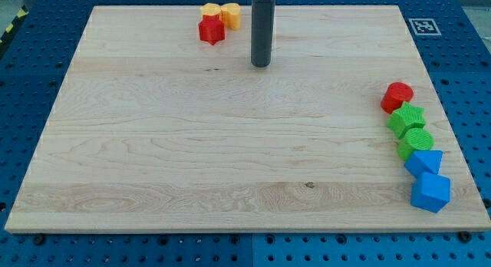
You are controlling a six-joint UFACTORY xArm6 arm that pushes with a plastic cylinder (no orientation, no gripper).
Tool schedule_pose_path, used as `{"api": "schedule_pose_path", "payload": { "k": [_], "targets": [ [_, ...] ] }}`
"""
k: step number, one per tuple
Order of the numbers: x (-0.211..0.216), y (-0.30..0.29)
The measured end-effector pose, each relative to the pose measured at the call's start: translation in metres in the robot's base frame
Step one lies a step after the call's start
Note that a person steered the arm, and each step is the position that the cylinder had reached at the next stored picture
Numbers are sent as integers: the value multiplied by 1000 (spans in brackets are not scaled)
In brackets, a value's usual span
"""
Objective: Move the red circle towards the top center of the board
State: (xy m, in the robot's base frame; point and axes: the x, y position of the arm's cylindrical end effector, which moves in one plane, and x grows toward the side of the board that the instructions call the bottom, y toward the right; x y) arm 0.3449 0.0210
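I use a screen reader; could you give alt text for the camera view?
My tip rests near the wooden board's top centre, far from the red circle at the right edge, which heads a column of green and blue blocks. A red star and two yellow blocks sit left of the tip.

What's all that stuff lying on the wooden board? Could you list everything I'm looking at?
red circle: one, red, right edge, top of a column of blocks
green star: one, green, just below it
green circle: one, green, next down
blue blocks: two, blue, column's bottom
red star: one, red, top edge, left of centre
yellow blocks: two, yellow, behind the red star
board: one, pale wood
my tip: one, dark rod, right of the red star, touching nothing
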Motion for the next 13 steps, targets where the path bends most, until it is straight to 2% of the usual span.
{"api": "schedule_pose_path", "payload": {
  "k": [1, 3, 4, 5, 7, 11, 13],
  "targets": [
    [0, 0],
    [2, 46],
    [1, 117],
    [1, 134],
    [1, 207],
    [1, 213],
    [1, 250]
  ]
}}
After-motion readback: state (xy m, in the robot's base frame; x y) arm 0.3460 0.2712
